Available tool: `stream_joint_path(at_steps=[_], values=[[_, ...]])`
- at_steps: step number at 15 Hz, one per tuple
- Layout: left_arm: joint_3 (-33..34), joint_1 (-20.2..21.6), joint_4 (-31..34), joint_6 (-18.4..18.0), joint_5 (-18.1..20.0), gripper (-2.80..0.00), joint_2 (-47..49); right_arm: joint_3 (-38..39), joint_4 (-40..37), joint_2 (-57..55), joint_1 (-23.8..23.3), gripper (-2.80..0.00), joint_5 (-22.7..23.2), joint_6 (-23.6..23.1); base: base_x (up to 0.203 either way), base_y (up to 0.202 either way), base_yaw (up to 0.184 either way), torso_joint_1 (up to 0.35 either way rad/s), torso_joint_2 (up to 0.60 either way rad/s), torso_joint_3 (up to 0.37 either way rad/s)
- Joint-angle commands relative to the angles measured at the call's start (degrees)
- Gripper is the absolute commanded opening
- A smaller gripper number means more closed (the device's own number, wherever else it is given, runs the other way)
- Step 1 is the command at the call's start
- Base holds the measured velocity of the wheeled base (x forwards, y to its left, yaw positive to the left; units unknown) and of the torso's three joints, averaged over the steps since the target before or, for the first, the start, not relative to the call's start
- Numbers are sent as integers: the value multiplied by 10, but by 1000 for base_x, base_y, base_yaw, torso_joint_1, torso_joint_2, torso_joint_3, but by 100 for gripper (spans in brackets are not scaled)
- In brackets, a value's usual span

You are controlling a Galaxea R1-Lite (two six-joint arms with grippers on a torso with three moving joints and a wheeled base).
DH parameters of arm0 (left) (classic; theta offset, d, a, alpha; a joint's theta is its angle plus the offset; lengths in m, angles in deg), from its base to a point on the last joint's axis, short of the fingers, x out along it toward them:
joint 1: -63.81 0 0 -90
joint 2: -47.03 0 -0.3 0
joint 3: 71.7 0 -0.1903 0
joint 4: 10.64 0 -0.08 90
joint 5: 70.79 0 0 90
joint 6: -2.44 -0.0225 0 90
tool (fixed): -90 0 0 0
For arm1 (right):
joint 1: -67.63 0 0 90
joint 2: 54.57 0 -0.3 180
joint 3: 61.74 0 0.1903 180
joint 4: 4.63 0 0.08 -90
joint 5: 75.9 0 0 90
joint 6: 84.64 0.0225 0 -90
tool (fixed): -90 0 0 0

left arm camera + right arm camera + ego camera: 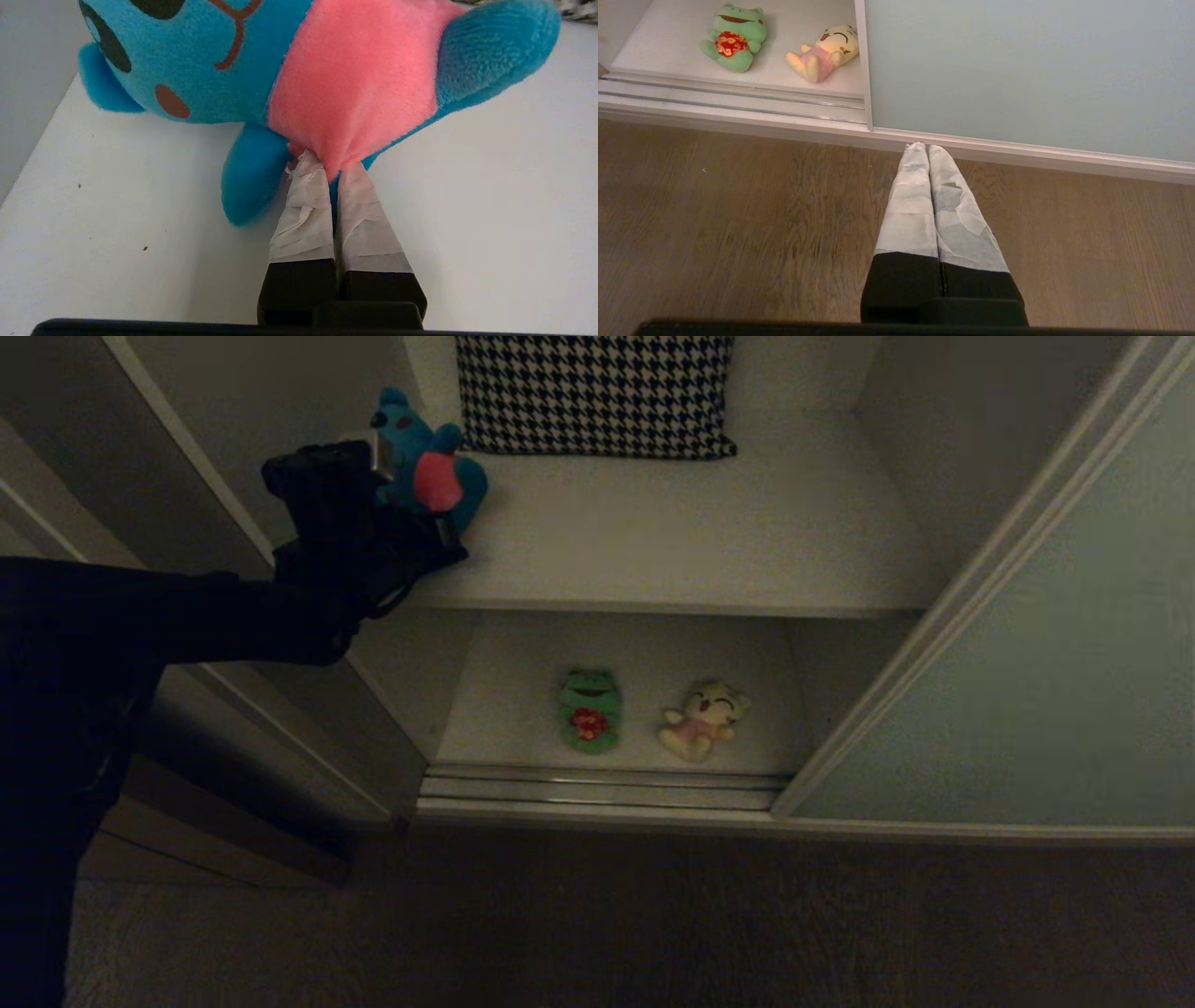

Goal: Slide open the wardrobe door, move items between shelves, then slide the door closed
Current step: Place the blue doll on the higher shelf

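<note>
Jaws of your left gripper [327,170] are pinched on the blue plush [431,462] at the upper shelf's [709,551] front left corner. Your right gripper [923,148], closed and empty, hangs over the floor [738,210] beside the sliding door [1017,70].

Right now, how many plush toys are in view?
3: the blue toy on the upper shelf in the left hand; green frog and yellow toy on the lower shelf.

Occlusions and cropped items

Head view: the left gripper [397,490] hides the near side of the blue toy [431,467]; the cloth [595,394] and door [1046,653] run past the frame edges. Left wrist view: the blue toy's head top is cut off, and the fingertips [310,165] are buried in its pink belly.
</note>
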Motion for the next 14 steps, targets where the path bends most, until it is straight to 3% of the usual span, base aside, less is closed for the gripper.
stream_joint_path(at_steps=[1,3,4,9,12,14], values=[[-15,1,-1,1,-9,-280,14,0,0,0,0,-280,0,0,0,0,0,0,0,0],[-34,1,4,2,-21,-280,16,0,0,0,0,-280,0,0,0,0,0,0,0,0],[-40,1,8,3,-21,0,17,0,0,0,0,-280,0,0,0,0,0,0,0,0],[-58,0,11,17,-21,0,2,0,0,0,0,-280,0,0,0,0,0,0,0,0],[-24,-7,12,27,-21,0,-51,0,0,0,0,-280,0,0,0,0,0,0,0,0],[40,-18,12,28,-21,0,-123,0,0,0,0,-280,0,0,0,0,0,0,0,0]])
